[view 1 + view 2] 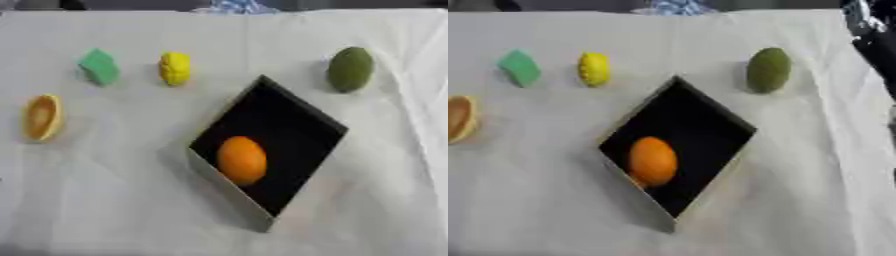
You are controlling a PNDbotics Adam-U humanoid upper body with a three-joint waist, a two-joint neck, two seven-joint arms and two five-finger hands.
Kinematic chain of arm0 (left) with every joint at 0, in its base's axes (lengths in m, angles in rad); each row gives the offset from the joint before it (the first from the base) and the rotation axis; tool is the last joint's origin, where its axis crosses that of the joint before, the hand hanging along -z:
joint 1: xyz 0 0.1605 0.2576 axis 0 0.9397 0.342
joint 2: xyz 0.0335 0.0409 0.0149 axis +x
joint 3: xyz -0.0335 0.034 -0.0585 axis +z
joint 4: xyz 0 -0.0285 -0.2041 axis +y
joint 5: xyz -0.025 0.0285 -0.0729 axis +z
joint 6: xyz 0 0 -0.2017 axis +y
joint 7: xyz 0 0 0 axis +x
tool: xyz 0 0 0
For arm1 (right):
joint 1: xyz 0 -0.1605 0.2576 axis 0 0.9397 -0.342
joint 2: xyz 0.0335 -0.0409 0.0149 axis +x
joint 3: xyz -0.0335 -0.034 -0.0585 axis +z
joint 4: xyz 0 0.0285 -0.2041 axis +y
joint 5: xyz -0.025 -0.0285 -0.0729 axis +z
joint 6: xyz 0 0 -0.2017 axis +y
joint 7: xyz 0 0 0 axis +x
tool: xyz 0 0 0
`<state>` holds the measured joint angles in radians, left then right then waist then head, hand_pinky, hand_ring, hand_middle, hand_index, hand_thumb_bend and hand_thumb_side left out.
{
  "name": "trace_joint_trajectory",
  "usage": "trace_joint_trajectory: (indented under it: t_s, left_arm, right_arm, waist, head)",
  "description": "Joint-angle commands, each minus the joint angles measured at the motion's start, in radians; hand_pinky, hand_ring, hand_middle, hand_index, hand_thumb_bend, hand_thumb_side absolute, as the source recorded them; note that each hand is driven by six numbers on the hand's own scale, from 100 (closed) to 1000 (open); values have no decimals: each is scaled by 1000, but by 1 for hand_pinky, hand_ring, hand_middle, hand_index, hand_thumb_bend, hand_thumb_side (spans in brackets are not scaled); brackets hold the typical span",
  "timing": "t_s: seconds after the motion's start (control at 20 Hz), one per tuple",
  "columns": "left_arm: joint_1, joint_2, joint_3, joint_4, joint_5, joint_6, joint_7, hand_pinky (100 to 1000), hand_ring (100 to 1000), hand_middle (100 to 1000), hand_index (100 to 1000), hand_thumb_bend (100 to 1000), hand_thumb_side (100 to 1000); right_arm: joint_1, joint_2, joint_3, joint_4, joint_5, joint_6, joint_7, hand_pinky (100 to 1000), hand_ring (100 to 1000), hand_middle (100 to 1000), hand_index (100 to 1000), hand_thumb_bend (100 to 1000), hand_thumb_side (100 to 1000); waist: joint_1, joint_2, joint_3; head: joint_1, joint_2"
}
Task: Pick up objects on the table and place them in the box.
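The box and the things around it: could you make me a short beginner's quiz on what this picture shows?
1. True or false: the box already holds the orange ball.
2. Which thing lies nearest the table's right side?
A. the green block
B. the yellow object
C. the dark green oval
3. Fill in: the orange-yellow object lies outside the box, on its ____ side.

Key
1. True; it lies in the box's near-left part.
2. C
3. left
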<state>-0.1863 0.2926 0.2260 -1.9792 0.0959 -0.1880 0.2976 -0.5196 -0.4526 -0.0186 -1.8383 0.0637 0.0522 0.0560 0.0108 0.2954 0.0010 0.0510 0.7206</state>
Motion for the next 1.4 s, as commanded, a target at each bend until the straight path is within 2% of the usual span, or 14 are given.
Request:
trace_joint_trajectory:
  t_s: [0.05, 0.4, 0.6, 0.85, 0.95, 1.15, 1.25, 1.3, 1.35, 1.4]
  left_arm:
    - [2, 39, 5, -21, -6, 2, 0, 820, 688, 651, 830, 156, 748]
    - [21, 65, 2, -20, -11, 8, -3, 820, 690, 651, 831, 152, 750]
    - [22, 73, -5, -17, -10, 9, -11, 820, 690, 651, 830, 147, 755]
    - [9, 80, -12, -13, -5, 7, -19, 820, 691, 651, 830, 143, 756]
    - [10, 81, -10, -11, -4, 7, -19, 820, 691, 651, 830, 142, 757]
    - [10, 87, -3, -9, -7, 4, -13, 820, 692, 651, 830, 140, 756]
    - [9, 89, -2, -8, -9, 4, -12, 820, 692, 651, 830, 137, 756]
    - [8, 91, -2, -7, -9, 3, -11, 820, 692, 651, 830, 137, 756]
    - [8, 92, -3, -7, -10, 3, -11, 820, 692, 652, 830, 137, 755]
    - [7, 93, -3, -6, -10, 2, -12, 820, 692, 652, 830, 136, 755]
  right_arm:
    - [-61, -87, 47, 27, 42, -24, 36, 907, 883, 702, 816, 100, 515]
    - [-208, -235, 193, 170, 133, -112, 127, 891, 895, 772, 859, 100, 434]
    - [-295, -322, 281, 257, 187, -166, 181, 889, 900, 787, 867, 107, 439]
    - [-423, -431, 408, 385, 265, -241, 259, 893, 908, 798, 874, 134, 464]
    - [-477, -416, 450, 439, 299, -254, 292, 897, 914, 802, 879, 149, 466]
    - [-586, -357, 495, 550, 367, -276, 361, 906, 926, 811, 888, 188, 474]
    - [-610, -337, 509, 602, 391, -292, 393, 908, 928, 812, 889, 198, 478]
    - [-615, -331, 515, 629, 396, -302, 409, 909, 930, 809, 890, 320, 349]
    - [-618, -327, 521, 655, 399, -313, 425, 909, 930, 815, 890, 210, 484]
    - [-620, -323, 525, 681, 400, -325, 441, 909, 930, 815, 891, 213, 485]
  waist:
    - [-12, -28, -1]
    - [-40, -46, -8]
    - [-48, -46, -2]
    - [-48, -34, 15]
    - [-46, -31, 13]
    - [-40, -24, 0]
    - [-38, -22, -4]
    - [-36, -21, -5]
    - [-36, -21, -5]
    - [-35, -21, -6]
  head:
    - [3, 3]
    - [12, 22]
    - [1, 25]
    - [-16, 14]
    - [-12, 11]
    - [4, 5]
    - [9, 2]
    - [11, 1]
    - [12, 0]
    - [12, -2]
